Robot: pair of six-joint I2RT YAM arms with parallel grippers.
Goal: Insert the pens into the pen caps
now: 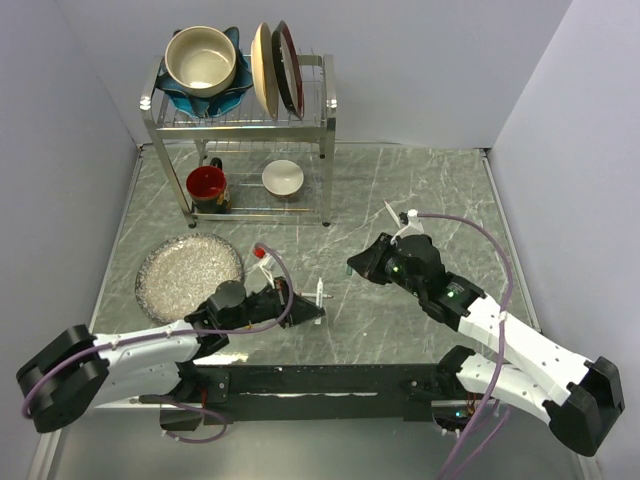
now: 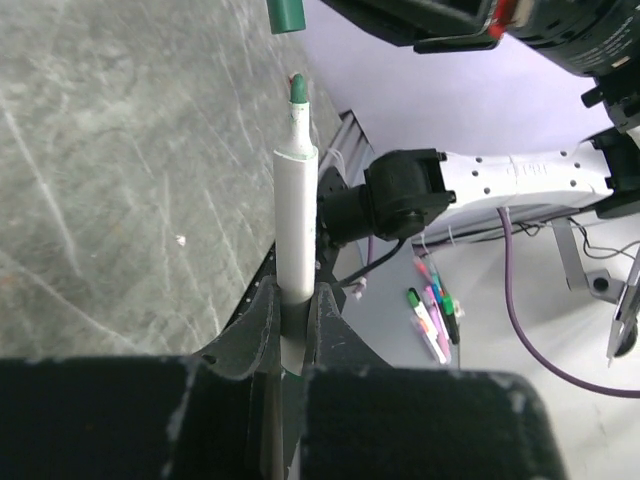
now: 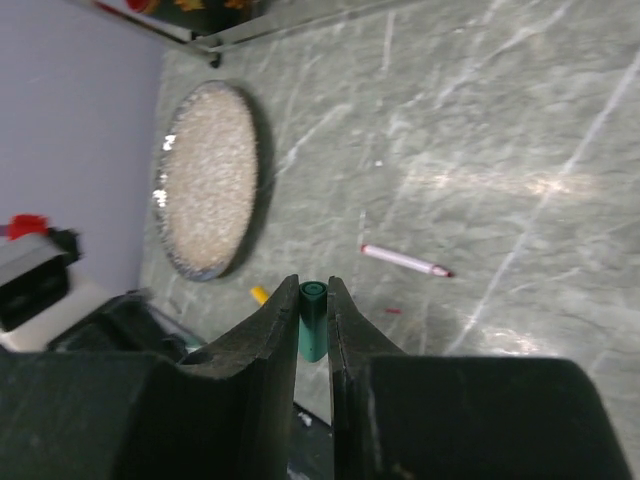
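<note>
A metal dish rack [image 1: 328, 150] on the marbled counter [image 1: 420, 190] holds a cream bowl [image 1: 200, 60] and two upright plates [image 1: 277, 68] above, a red mug [image 1: 207, 186] and small white bowl [image 1: 283, 177] below, a textured glass plate [image 1: 189, 275] lying nearer.

Grey marble-veined tabletop [image 1: 420, 190], plain pale lilac walls [image 1: 420, 60] on three sides, steel dish rack [image 1: 329, 150] at far edge

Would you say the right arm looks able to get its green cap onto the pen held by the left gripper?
Probably yes: the green cap in the right gripper hangs just beyond the tip of the pen in the left gripper, with only open air between.
</note>
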